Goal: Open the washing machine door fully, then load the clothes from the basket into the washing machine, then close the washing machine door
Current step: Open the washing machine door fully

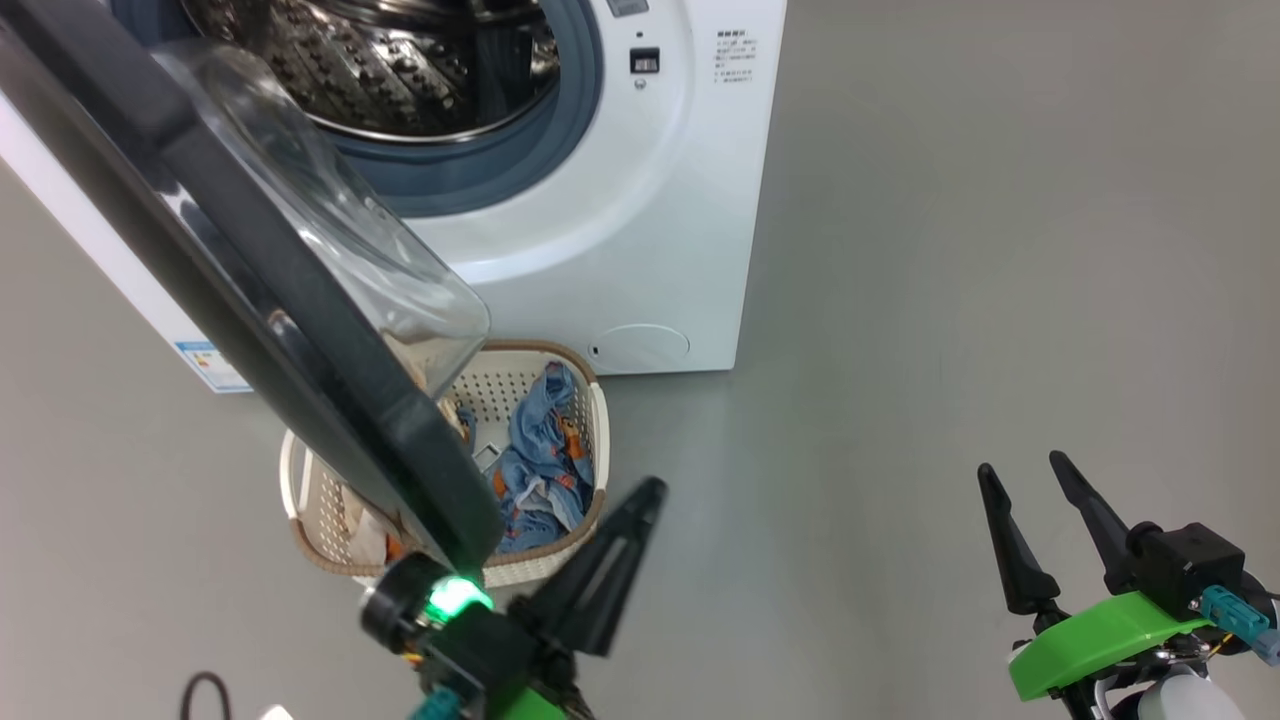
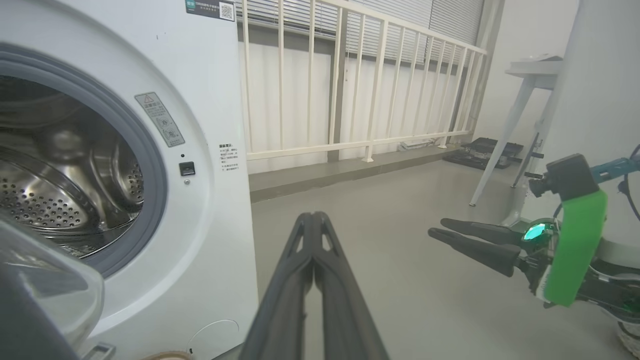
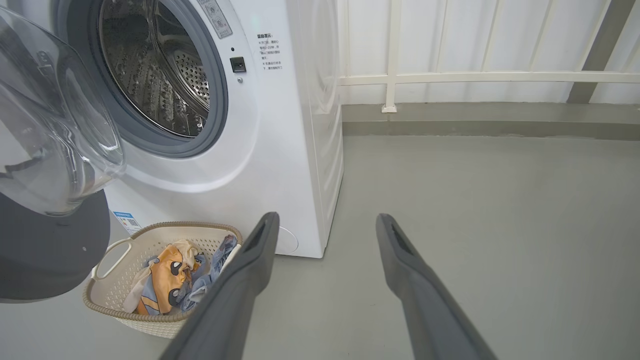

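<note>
The washing machine door stands swung out from the washing machine. Its black rim cuts slantwise across the head view and its clear glass bowl bulges toward the steel drum and the grey-blue gasket. The basket sits on the floor just in front of the middle of the machine, and the door partly covers it from above. The clothes lie inside it, with the light blue garment heaped against its right wall.

The floor is smooth, plain grey and faintly glossy. A blue label sticker shows low on the machine's front, beside the door.

The left end effector is fully closed, its fingers pressed together and holding nothing. It sits just right of the basket, and its wrist is close under the door's lower edge; contact cannot be judged. The right end effector is spread wide and empty, over bare floor well to the right.

The right wrist view looks under the door and brings out the orange garment, which lies in the basket against the blue one, and one white handle. The left wrist view looks past the machine's side to a cream railing along the wall, a white table on slanted legs and a dark tray on the floor. It also shows the right end effector from the side.
</note>
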